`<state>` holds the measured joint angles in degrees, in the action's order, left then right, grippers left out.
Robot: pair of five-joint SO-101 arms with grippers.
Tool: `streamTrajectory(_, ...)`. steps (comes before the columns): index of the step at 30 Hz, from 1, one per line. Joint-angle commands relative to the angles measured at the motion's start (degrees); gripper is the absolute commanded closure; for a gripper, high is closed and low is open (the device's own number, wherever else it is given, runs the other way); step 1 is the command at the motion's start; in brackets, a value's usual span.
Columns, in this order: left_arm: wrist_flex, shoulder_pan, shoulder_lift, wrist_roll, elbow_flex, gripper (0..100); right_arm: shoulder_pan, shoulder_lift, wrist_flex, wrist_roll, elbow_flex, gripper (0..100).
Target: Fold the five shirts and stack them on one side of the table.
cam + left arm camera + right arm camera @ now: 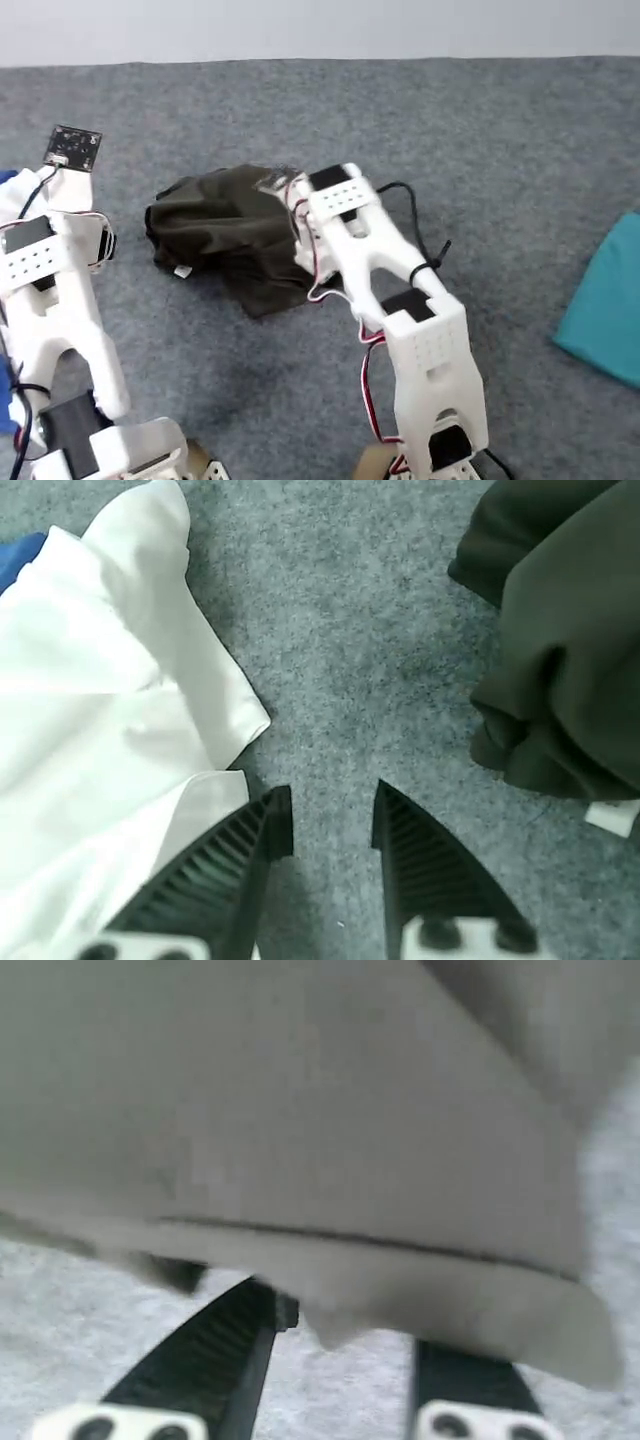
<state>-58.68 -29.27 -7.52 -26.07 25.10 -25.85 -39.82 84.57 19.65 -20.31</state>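
Okay, high view: the dark shirt [225, 235] is bunched in a heap a little toward 9 o'clock of the table [480, 130] centre, not folded. My right arm [400, 300] comes up from 6 o'clock and its wrist sits at the heap's 3 o'clock edge. The teal shirt [605, 300] lies at the 3 o'clock border, well apart. My left arm [45, 270] stands at 9 o'clock, off the heap. Left wrist view: my left pincer [325, 825] is narrowly parted with nothing in it, over bare grey surface between the white shirt [90, 710] and the dark shirt. A corner of the blue shirt [20, 555] touches the white one, and a small label [612, 815] hangs at the dark shirt's edge. Right wrist view: my right pincer [350, 1325] has its jaws apart, and the dark shirt's hem [380, 1245] drapes across the tips, covering one; I judge it is not pinched yet. Step in hand, I'd say: get hold of that hem and spread the heap flat. To do it well, take a single layer near a corner and close fully before pulling. Then drag low and slow toward 3 o'clock so the heap opens instead of sliding, with the left pincer pinning the 9 o'clock side. Risk: grabbing several layers would leave it bunched.
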Motion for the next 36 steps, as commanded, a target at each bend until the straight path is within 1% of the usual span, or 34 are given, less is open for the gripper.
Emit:
streamTrajectory(1,0.7,-0.3,-0.3,0.5,-0.1,86,2.6,-0.8,-0.2,-0.1,-0.1,99.8)
streamTrajectory(3,0.7,-0.3,-0.3,0.5,-0.1,86,3.6,-0.3,1.2,0.1,-0.2,97.8)
streamTrajectory(4,0.7,-0.3,-0.4,0.5,-0.1,86,3.9,0.0,2.2,1.2,-0.7,99.2)
streamTrajectory(7,0.8,-0.3,-0.6,0.5,-0.2,86,4.5,0.9,7.1,5.2,-3.7,98.8)
streamTrajectory(9,0.8,-0.2,-0.7,0.5,-0.5,86,5.2,1.7,10.2,5.5,-6.9,98.7)
streamTrajectory(14,0.6,-0.2,-0.8,0.5,-0.7,86,9.6,3.8,15.5,5.7,-14.6,98.7)
streamTrajectory(17,-0.4,-0.3,-0.8,1.4,-0.7,86,12.2,4.5,17.9,8.1,-17.8,98.7)
streamTrajectory(20,-2.1,-0.2,-0.9,2.6,-1.6,86,14.6,5.3,18.2,8.4,-18.3,98.7)
streamTrajectory(23,-2.5,-0.1,-0.9,3.2,-2.2,86,14.5,5.5,18.2,8.5,-18.3,98.2)
streamTrajectory(25,-2.5,-0.1,-0.9,3.8,-2.6,86,12.9,5.2,18.2,8.4,-18.3,94.7)
streamTrajectory(30,-2.6,-0.2,-0.8,3.7,-2.8,86,8.7,5.0,18.2,7.0,-18.2,78.5)
streamTrajectory(32,-2.6,-0.3,-0.8,3.7,-2.8,86,7.6,4.8,18.2,6.2,-18.2,76.1)
streamTrajectory(36,-2.7,-0.3,-0.8,3.7,-2.8,86,7.3,2.2,18.3,6.3,-18.2,75.9)
